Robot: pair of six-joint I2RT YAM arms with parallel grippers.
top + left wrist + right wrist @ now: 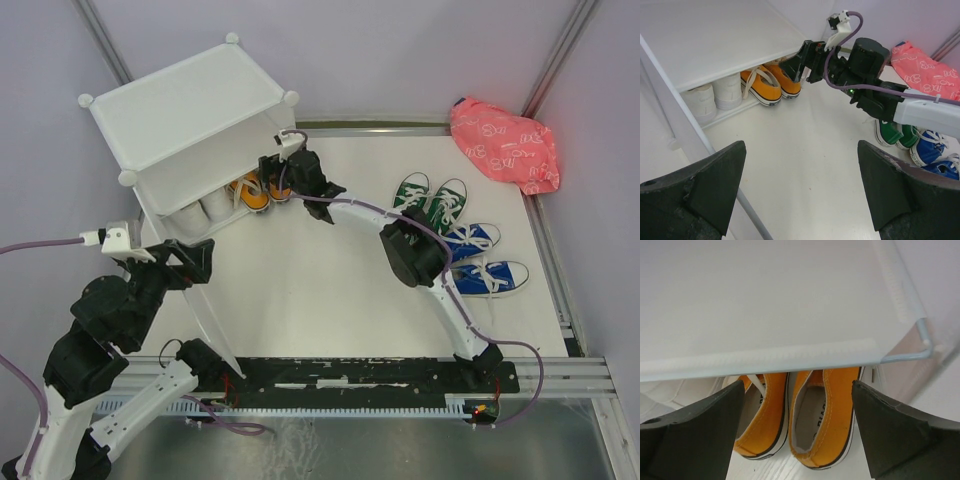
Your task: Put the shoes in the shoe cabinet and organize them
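Your right hand [278,178] sits at the cabinet's [185,100] open front, its fingers spread wide and holding nothing. Just under it, the orange pair [825,415] stands side by side in the compartment below the shelf [765,315], heels toward you. The white pair [715,95] is in the same compartment, to the left of the orange one. Your left hand [801,145] is also wide and empty, held high near the cabinet's front left corner and facing the opening. The green pair [432,200] and the blue pair [485,260] lie on the tabletop [320,290] beside your right arm, green farther from you. A pink bag [505,145] lies in the far right corner.
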